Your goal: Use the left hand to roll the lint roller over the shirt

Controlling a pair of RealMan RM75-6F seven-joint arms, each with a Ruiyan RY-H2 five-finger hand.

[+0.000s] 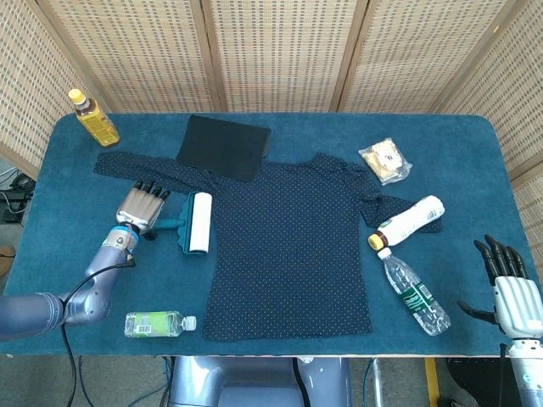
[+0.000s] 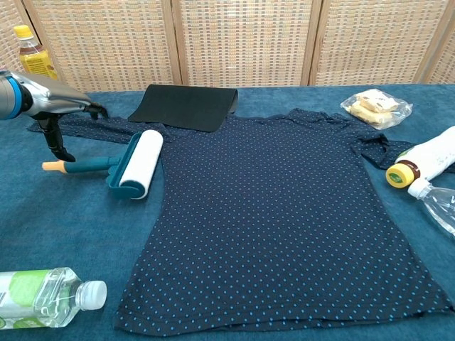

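Note:
The dark blue dotted shirt (image 1: pixel 293 242) (image 2: pixel 284 213) lies spread flat across the middle of the table. The lint roller (image 1: pixel 193 222) (image 2: pixel 135 165), with a white roll and a teal frame, lies on the table at the shirt's left edge. Its handle (image 2: pixel 78 166) points left. My left hand (image 1: pixel 142 206) (image 2: pixel 43 106) hovers just above the handle end with fingers spread, and nothing is in its grasp. Above the table's right front corner my right hand (image 1: pixel 509 284) stays open and holds nothing.
A black folded cloth (image 1: pixel 224 146) lies behind the shirt, with a yellow-capped bottle (image 1: pixel 93 119) at the back left. A snack bag (image 1: pixel 384 160), a white bottle (image 1: pixel 407 222) and a clear bottle (image 1: pixel 414 292) lie to the right. Another clear bottle (image 2: pixel 46 295) lies front left.

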